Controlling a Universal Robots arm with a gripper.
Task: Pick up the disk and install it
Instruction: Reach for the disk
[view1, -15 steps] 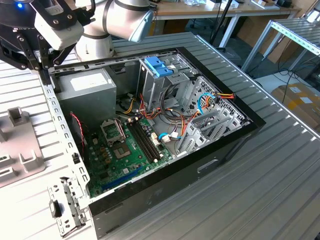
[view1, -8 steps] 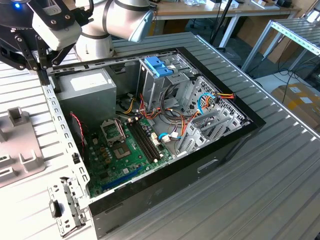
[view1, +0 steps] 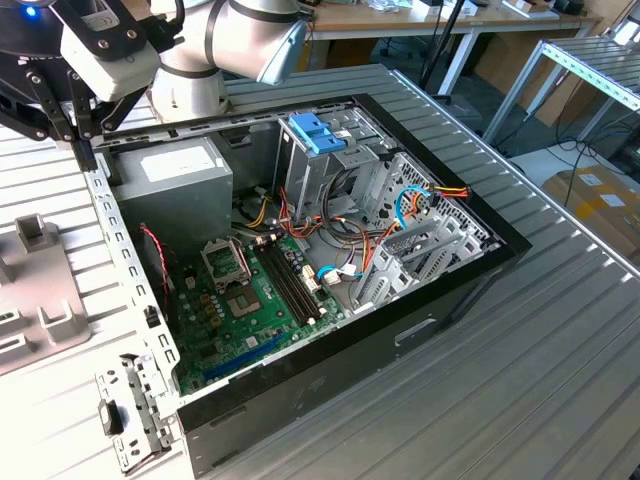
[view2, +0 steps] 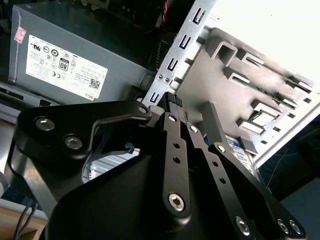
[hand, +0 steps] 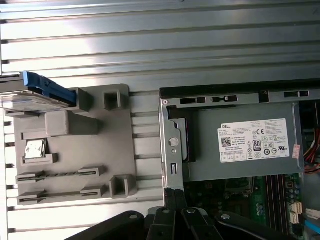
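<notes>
End effector (hand: 173, 193) closed — disk (hand: 32, 95) apart, on grey fixture (hand: 100, 145)

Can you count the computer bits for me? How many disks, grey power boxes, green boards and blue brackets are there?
Disk: 1
Power supply: 1
Green motherboard: 1
Pale blue bracket: 1
Total: 4

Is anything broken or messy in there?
Nothing looks broken or spilled. The computer case lies open, with coloured wires tangled loosely inside. The disk sits outside it, on the grey tray beside the case.
</notes>
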